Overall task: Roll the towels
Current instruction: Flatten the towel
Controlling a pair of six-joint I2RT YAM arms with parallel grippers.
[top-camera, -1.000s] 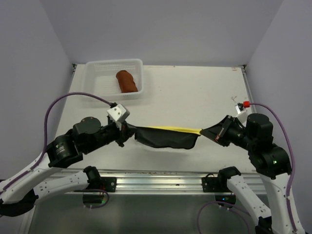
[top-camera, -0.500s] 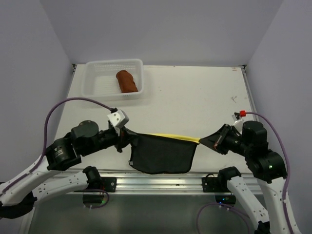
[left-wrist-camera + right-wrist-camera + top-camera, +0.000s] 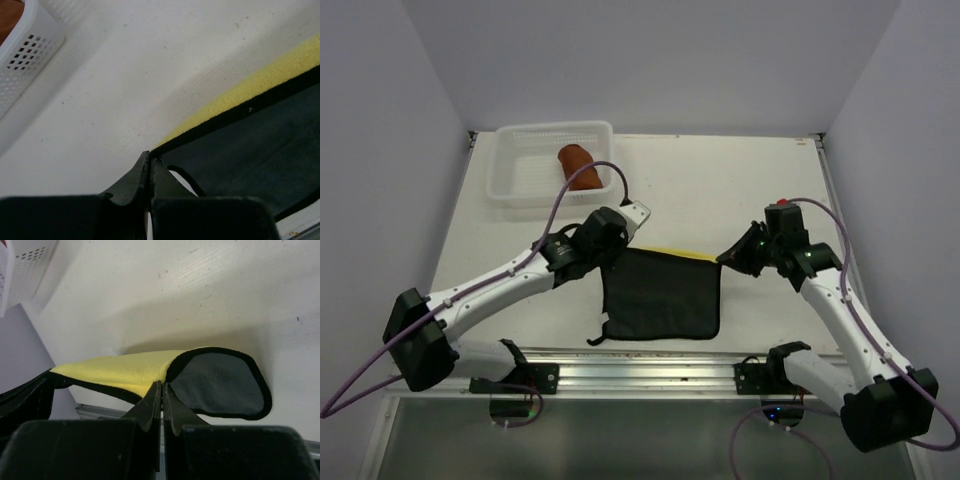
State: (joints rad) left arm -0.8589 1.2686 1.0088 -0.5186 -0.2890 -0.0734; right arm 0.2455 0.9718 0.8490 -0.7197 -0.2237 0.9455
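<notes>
At six o'clock over the tabletop point(image 3: 740, 180), the yellow towel point(image 3: 660, 295) is still held up by its far edge with its dark side showing. A second ago it hung stretched between the two arms, down by the near edge. Half a second ago it hung open like a curtain. Since then both arms have reached toward twelve o'clock and lowered it toward the surface.

The left tool point(image 3: 604, 262) is clenched on the far left corner, and the right tool point(image 3: 725, 258) is clenched on the far right corner. The right wrist view shows that corner curled over, pinched between shut fingers. Along the far hem a yellow strip shows, so that edge is held off the surface rather than lying down.

At eleven o'clock the brown towel point(image 3: 580, 166) sits in the white basket point(image 3: 520, 170), already rolled up.

My reading is that spreading is nearly done and rolling has not begun. The far corners will likely need setting down and letting go first. A crooked hem would give a crooked roll.
</notes>
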